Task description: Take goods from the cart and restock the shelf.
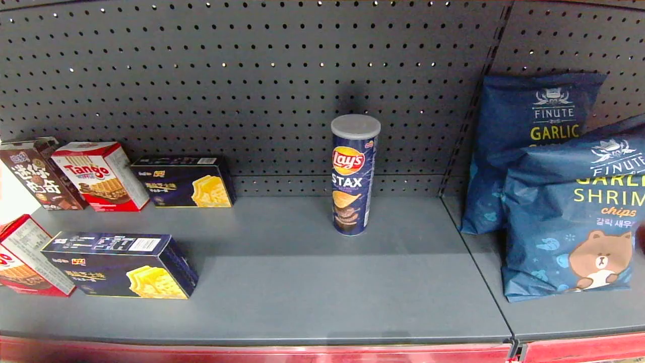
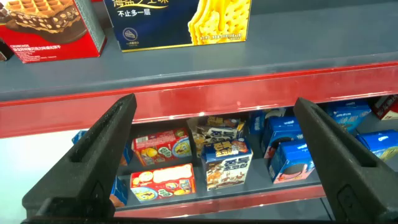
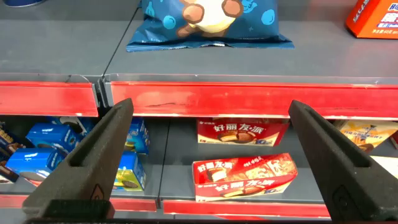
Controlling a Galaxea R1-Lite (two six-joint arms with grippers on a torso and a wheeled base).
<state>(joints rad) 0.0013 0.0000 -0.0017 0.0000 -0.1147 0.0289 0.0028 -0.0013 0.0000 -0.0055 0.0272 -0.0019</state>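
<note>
Here, closest to you, both claws sit just in front of the shelf's red edge. Your left claw [image 2: 214,102] is spread wide, with nothing between its black fingers [image 2: 93,155]. Your right claw [image 3: 211,104] is spread just as wide and also holds nothing.

Past the claws runs the red front edge [image 1: 252,353] of the grey shelf [image 1: 302,292]. Below that edge is a lower shelf [image 3: 177,162] stocked with small goods. It holds red snack boxes [image 3: 242,177] ahead of the right claw and blue boxes [image 2: 292,158] ahead of the left claw.

On the grey shelf, near the front at your left, a dark blue box [image 1: 121,264] lies on its long side. A red box [image 1: 25,257] sits just beside it at the far left, partly cut off by the view's edge. Near the front at your right, a blue chip bag [image 1: 564,242] with a cartoon bear stands propped against a second blue bag [image 1: 529,131] behind it.

Farther back, near the middle, a tall chip can [image 1: 353,174] stands upright with a grey lid. It is well apart from everything else and close to the back wall.

At the back left, three boxes stand in a row: a brown box [image 1: 35,174], a red wafer box [image 1: 101,174] and another dark blue box [image 1: 184,181]. Behind them all is the dark pegboard wall [image 1: 252,75].
</note>
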